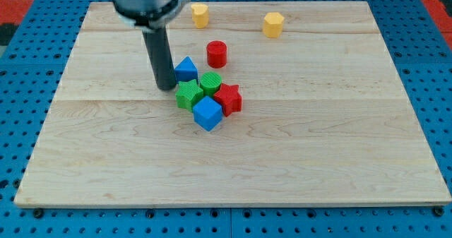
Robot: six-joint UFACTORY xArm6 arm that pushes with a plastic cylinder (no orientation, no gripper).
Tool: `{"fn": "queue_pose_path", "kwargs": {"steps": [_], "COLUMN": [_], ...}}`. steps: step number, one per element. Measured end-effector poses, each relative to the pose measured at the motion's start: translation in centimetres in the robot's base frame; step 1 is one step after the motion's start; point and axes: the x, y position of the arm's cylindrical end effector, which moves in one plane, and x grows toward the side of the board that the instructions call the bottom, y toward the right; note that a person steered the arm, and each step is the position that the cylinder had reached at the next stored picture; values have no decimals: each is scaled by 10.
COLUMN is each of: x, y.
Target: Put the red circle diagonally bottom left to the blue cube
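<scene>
My tip [167, 87] is a bare rod with no jaws, holding nothing; it seems to touch the blue triangular block [186, 69] on its right. The red circle [217, 54] lies up-right of it, the blue cube [207, 114] down-right; judging the approach just begun, I must round behind the circle, past the green blocks [188, 94].
</scene>
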Motion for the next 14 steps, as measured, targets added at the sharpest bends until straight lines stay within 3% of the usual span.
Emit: {"fn": "queue_pose_path", "kwargs": {"steps": [1,2,3,4,5,7,9,10,11,12,14], "x": [-64,-70,-39,32,63,55,118,111,126,151,189], "y": [-26,81,128,155,140,217,269,302,251,165,168]}}
